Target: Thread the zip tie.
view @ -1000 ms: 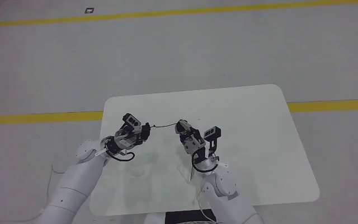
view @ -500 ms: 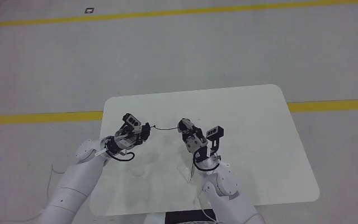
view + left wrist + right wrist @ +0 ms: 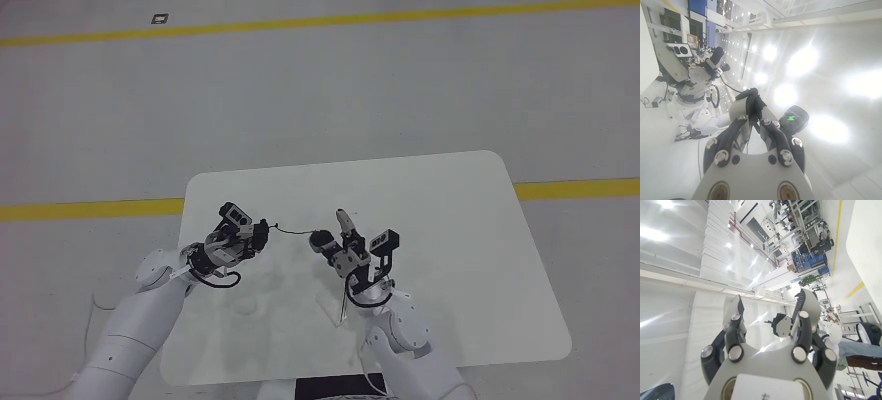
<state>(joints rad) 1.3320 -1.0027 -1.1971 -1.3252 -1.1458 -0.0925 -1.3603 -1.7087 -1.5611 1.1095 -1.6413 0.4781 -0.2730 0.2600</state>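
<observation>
We find both arms over the near part of the desk [image 3: 450, 200], their ends turned toward each other and set a short way apart. The left fingers [image 3: 257, 236] [image 3: 737, 107] are pressed together on one end of the zip tie [image 3: 285, 229] [image 3: 730, 87], a thin black strip. In the left wrist view the dark pads meet around it with no gap showing. From that grip the strip runs out in a slight curve toward the other arm. The right fingers [image 3: 343, 220] [image 3: 811, 308] stand spread wide and hold nothing. The right wrist view shows a broad gap between the two toothed pads, and the left arm's end is seen through that gap farther off. The free tip of the strip ends just beside one of the right fingers; we cannot tell whether it touches. The desk is white with rounded corners. Around it lies a pale floor [image 3: 400, 90] crossed by two yellow lines. The nearer line [image 3: 90, 210] passes behind the desk, level with its far part. The farther line [image 3: 300, 22] lies well beyond, with a small dark marker [image 3: 160, 18] just past it.
</observation>
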